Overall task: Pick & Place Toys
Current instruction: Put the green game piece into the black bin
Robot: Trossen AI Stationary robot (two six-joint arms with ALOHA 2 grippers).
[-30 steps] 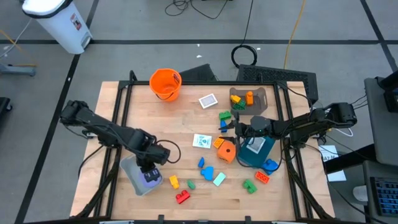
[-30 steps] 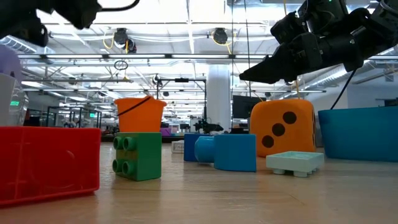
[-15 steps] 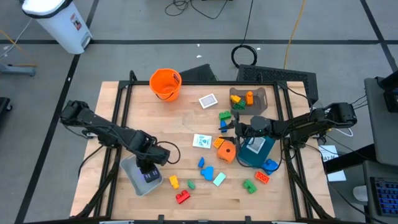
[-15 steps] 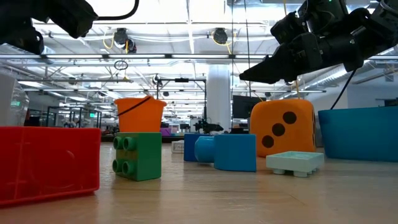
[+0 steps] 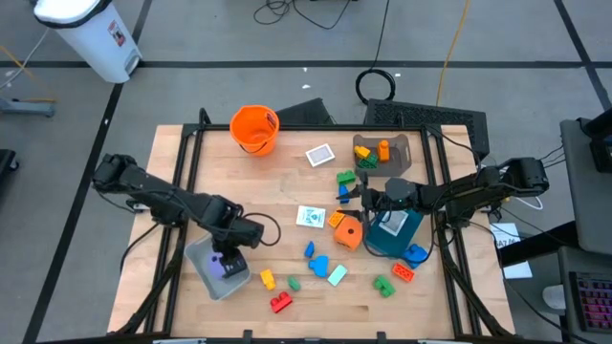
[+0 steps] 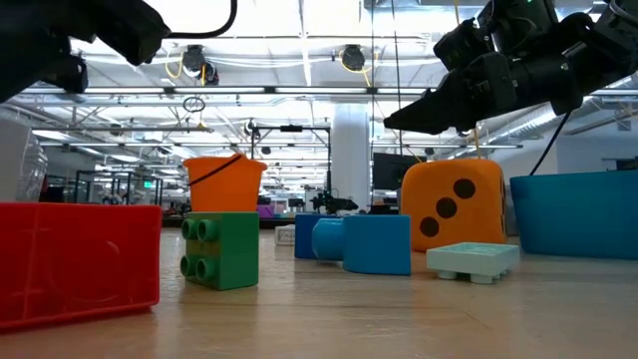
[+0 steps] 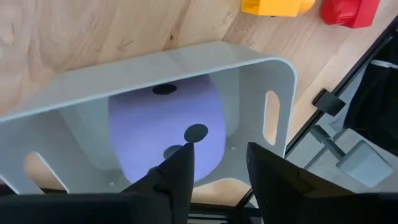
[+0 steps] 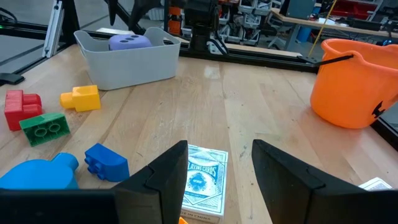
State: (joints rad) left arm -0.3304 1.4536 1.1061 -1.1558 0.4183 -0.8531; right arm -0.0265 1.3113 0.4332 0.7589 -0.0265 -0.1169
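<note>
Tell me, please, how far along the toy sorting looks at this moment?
Done: the purple dotted die lies in the grey plastic bin. In hand: nothing; the left gripper hovers open above that bin, the right gripper open over the table. Left: the orange dotted die, white card box and coloured blocks.

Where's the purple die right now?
In the high view, the purple die lies inside the grey bin at the table's front left, under the left gripper.
</note>
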